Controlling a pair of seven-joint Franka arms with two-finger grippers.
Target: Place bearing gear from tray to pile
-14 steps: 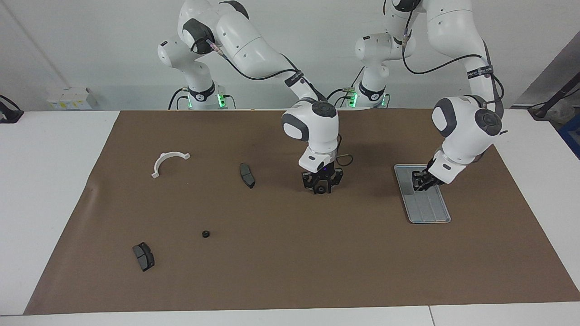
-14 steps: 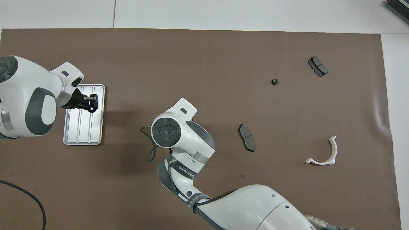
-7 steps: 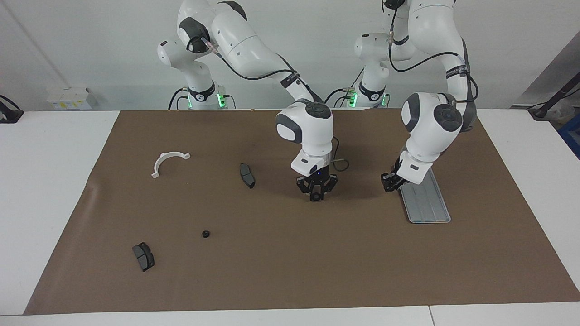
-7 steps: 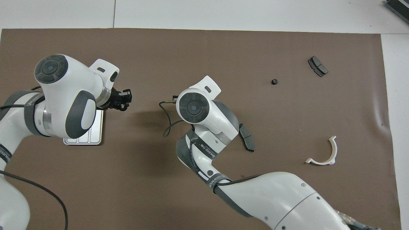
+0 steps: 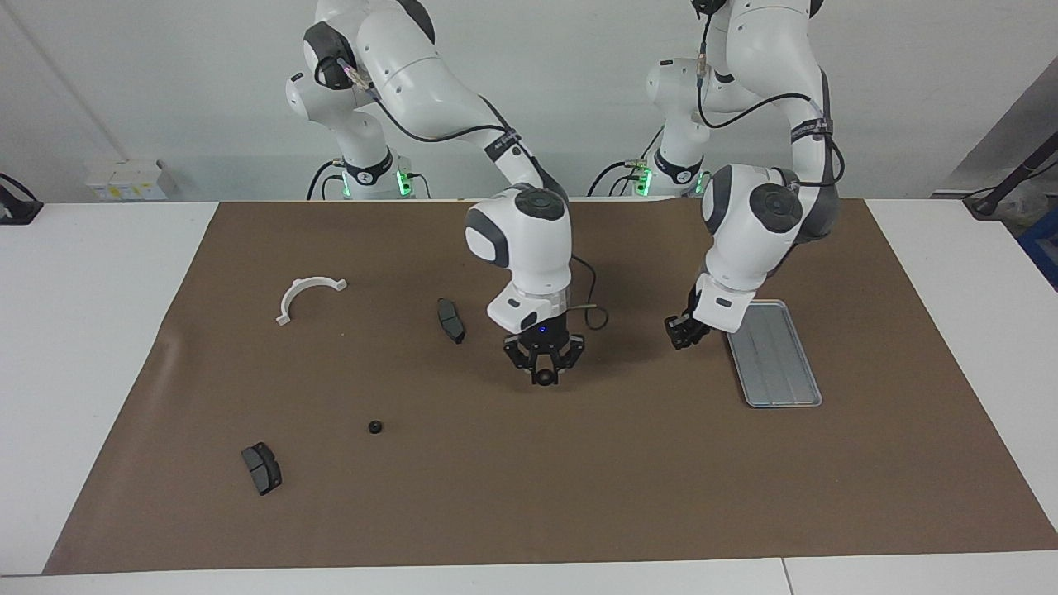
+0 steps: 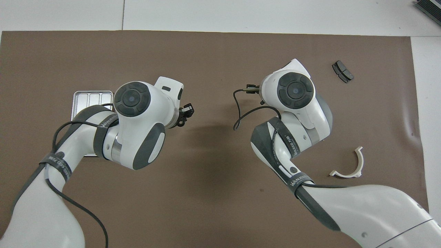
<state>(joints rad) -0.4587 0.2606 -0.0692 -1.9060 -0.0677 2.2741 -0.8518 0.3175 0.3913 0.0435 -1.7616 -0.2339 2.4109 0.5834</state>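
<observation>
1. The right gripper (image 5: 544, 377) points straight down over the bare mat near mid-table, its fingertips pinched on a small dark round bearing gear (image 5: 543, 379).
2. The left gripper (image 5: 681, 335) hangs over the mat just beside the tray (image 5: 783, 390); I cannot tell whether its fingers are parted or hold anything.
3. Another small gear (image 5: 375, 427) lies on the mat among the pile: a white half-ring bracket (image 5: 307, 296) and two brake pads (image 5: 450, 320) (image 5: 262, 468).
4. A brown mat (image 5: 529, 496) covers the white table (image 5: 91, 347); a pale wall (image 5: 165, 74) stands by the robots.
</observation>
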